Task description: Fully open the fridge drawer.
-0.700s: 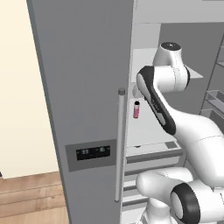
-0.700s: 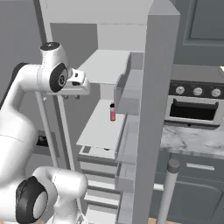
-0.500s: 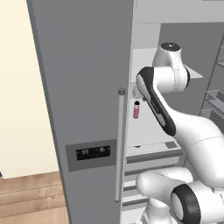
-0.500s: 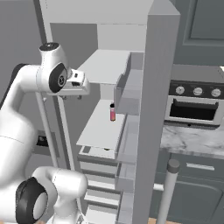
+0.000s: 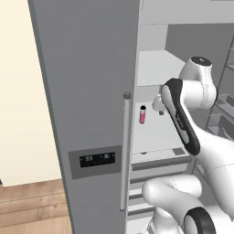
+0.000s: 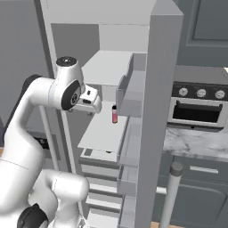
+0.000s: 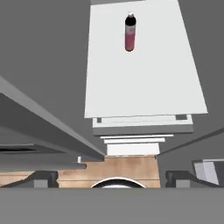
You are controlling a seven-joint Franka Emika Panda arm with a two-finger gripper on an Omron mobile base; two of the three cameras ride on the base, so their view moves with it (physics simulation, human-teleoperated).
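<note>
**Fridge drawer barely out, gripper high above it**

The fridge drawer [image 7: 142,124] sits just under the front edge of the white shelf [image 7: 144,83], at centre frame in the hand view, its front panel poking out only a little past the shelf lip. In the right base view it shows as the top one [image 6: 99,155] of a stack, left of centre, with the other grey drawers [image 6: 103,185] stepped below it toward the bottom of the frame.

A small pink bottle [image 7: 129,33] with a dark cap stands upright on the shelf, well back from the drawer, near the top of the hand view.

The gripper [image 6: 91,103] hangs in front of the shelf, left of the bottle and apart from it, holding nothing; its two tips sit wide apart at the lower corners of the hand view, so it is spread.

The closed left fridge door [image 5: 87,91] with its vertical handle [image 5: 124,151] takes the left half of the left base view. Translucent door bins [image 6: 131,89] line the open right door. An oven [image 6: 198,109] stands at right.
</note>
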